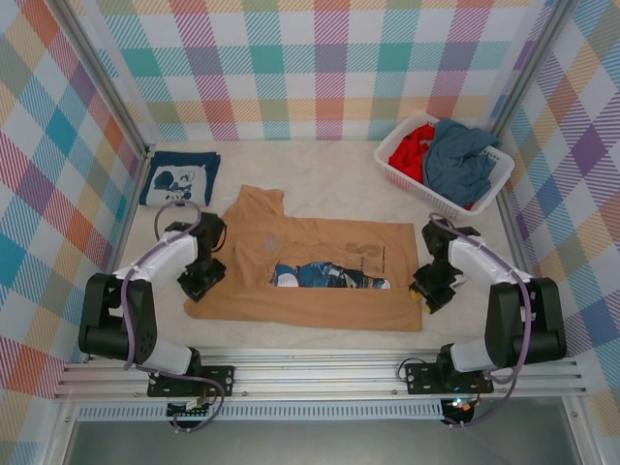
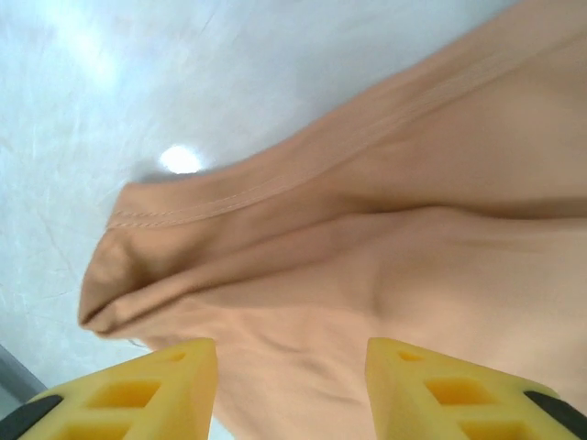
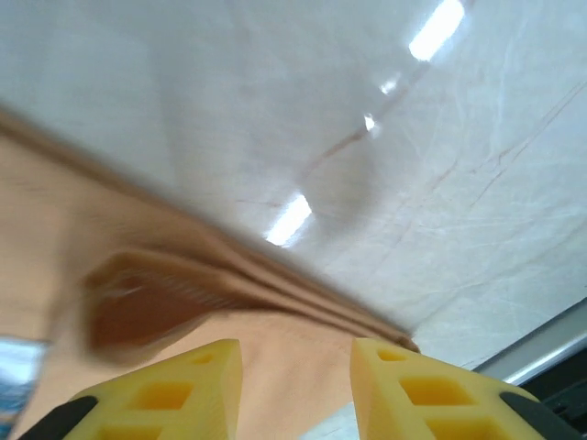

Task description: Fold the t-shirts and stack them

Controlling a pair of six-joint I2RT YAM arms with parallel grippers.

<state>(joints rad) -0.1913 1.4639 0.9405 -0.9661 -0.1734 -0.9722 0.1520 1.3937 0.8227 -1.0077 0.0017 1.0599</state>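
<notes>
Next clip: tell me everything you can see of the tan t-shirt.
The tan t-shirt is soft, matte fabric with stitched hems, spread on the white table mid-fold: its near edge is turned up in a band, partly covering a blue-and-white print; a sleeve sticks out from the far edge. The left tool and right tool sit over its side edges, open.

On the tan tee (image 1: 320,242) the bottom flap is folded up over the print (image 1: 325,275), so just a strip of blue and white peeks out, can't read it. Up at 2 o'clock the red tee (image 1: 412,153) is mostly buried under the grey-blue tee (image 1: 460,160). Graphic on the navy tee (image 1: 179,179) at 10 o'clock is too small to make out. Right wrist view is smeared toward 9 o'clock, and the right gripper (image 3: 295,346) fingers get chopped off by the bottom edge.
</notes>
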